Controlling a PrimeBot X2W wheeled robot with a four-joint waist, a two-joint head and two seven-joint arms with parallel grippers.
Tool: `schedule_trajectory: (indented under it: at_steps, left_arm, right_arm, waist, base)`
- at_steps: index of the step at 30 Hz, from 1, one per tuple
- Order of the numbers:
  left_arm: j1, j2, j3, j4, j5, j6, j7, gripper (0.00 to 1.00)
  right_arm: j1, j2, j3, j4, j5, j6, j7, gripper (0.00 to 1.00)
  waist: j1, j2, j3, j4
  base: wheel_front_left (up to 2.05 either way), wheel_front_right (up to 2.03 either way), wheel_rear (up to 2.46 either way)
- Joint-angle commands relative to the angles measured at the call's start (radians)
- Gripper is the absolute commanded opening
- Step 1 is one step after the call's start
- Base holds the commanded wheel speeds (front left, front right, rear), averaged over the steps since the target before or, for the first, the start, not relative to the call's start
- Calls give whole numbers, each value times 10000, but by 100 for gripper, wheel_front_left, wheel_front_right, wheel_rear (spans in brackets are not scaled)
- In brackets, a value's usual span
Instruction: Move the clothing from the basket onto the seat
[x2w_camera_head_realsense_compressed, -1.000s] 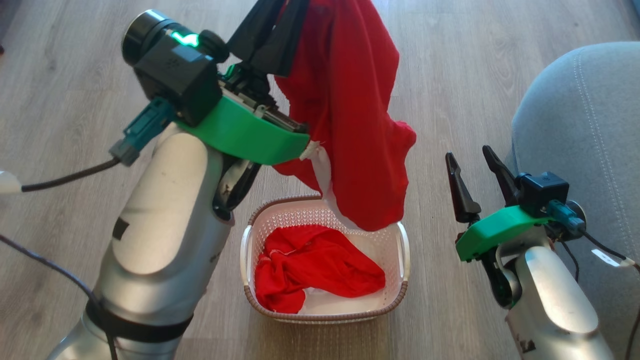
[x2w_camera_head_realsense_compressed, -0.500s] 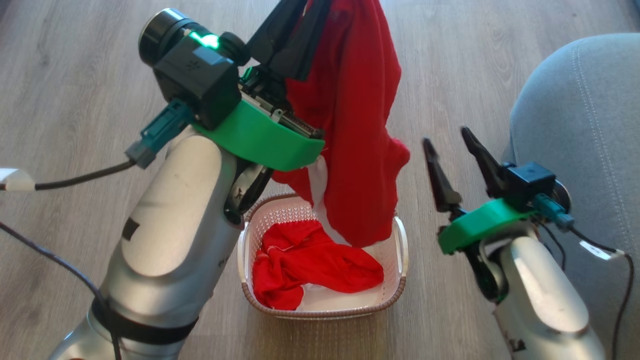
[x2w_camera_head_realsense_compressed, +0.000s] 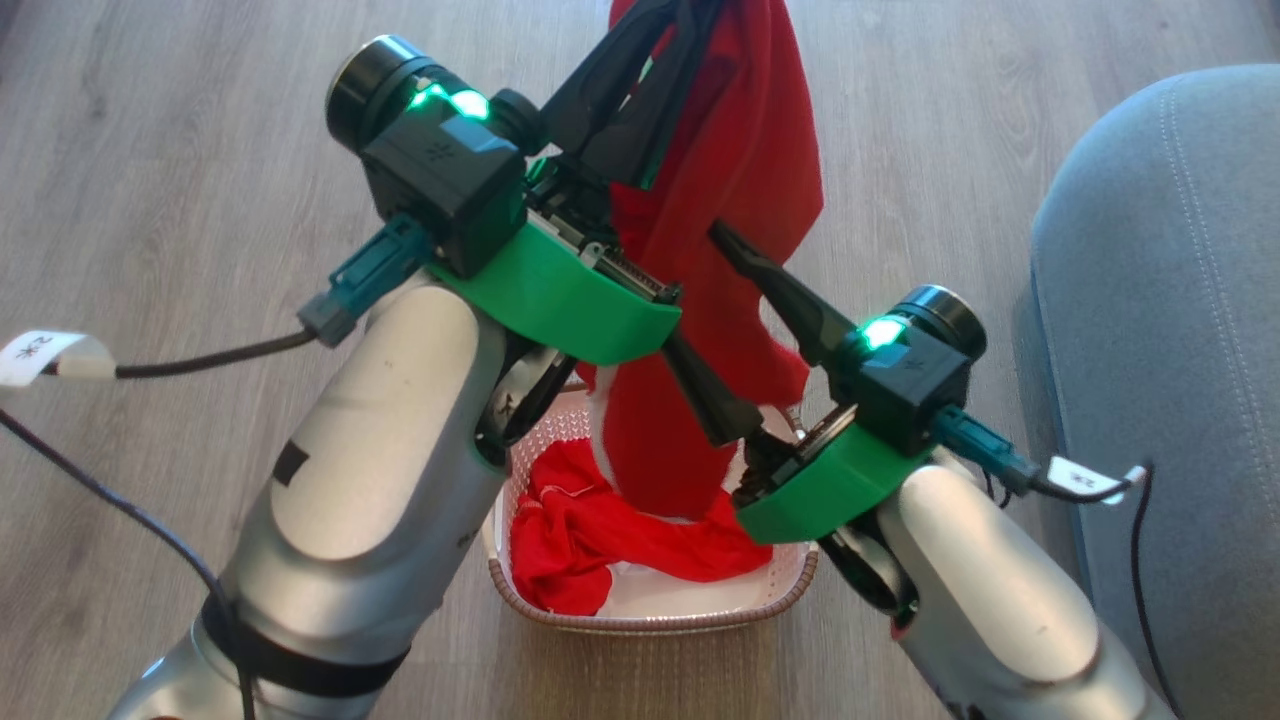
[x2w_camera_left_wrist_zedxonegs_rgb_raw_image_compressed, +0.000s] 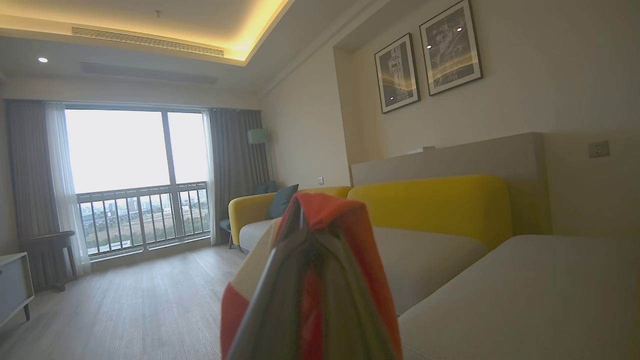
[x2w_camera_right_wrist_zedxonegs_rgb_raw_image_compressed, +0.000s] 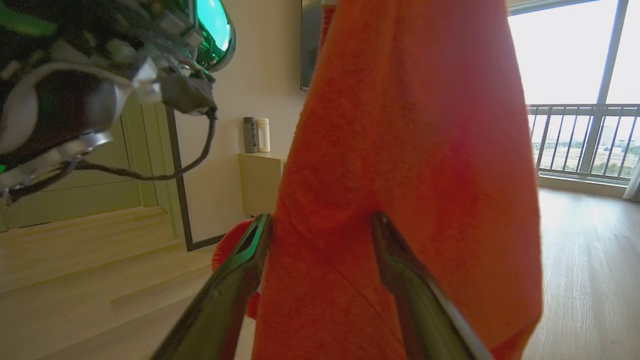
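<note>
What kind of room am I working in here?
Most likely a living room in an apartment or hotel suite: a yellow-backed sofa, two framed pictures on the wall, and a curtained balcony window.

Left claw (x2w_camera_head_realsense_compressed: 668, 30) raised, clamped, right claw (x2w_camera_right_wrist_zedxonegs_rgb_raw_image_compressed: 321, 217) spread

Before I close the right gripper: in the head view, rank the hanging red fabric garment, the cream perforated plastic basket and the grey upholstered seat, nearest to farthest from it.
1. Hanging red garment, between the open right gripper's fingers.
2. Cream basket, below it.
3. Grey seat, off to its right.
</note>
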Motion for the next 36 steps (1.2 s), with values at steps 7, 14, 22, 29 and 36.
schedule_trajectory:
  at_steps: [7,14,22,29,36]
  left_arm:
    - [-394,134,3,-108,-232,136,-132,0]
    - [-343,134,-278,-11,-385,245,-169,0]
    - [-279,133,-391,192,-466,281,-189,0]
    - [-167,147,-287,395,-464,268,-202,3]
    - [93,182,-247,821,-635,12,-209,100]
  right_arm:
    - [-684,262,539,1194,-124,-2,-65,100]
    - [-1092,387,563,3364,-50,-2,-65,100]
    - [-1228,394,119,3190,510,-2,-65,0]
    - [-922,395,-353,2746,458,-2,-65,0]
    - [-641,395,-1241,2106,286,-2,-65,0]
  waist:
    - [0,0,-182,65]
    - [0,0,-304,167]
    - [0,0,-248,215]
    - [0,0,-137,82]
    - [0,0,52,-126]
  base:
    - [0,0,0]
    - [0,0,0]
    - [0,0,0]
    - [0,0,0]
    - [0,0,0]
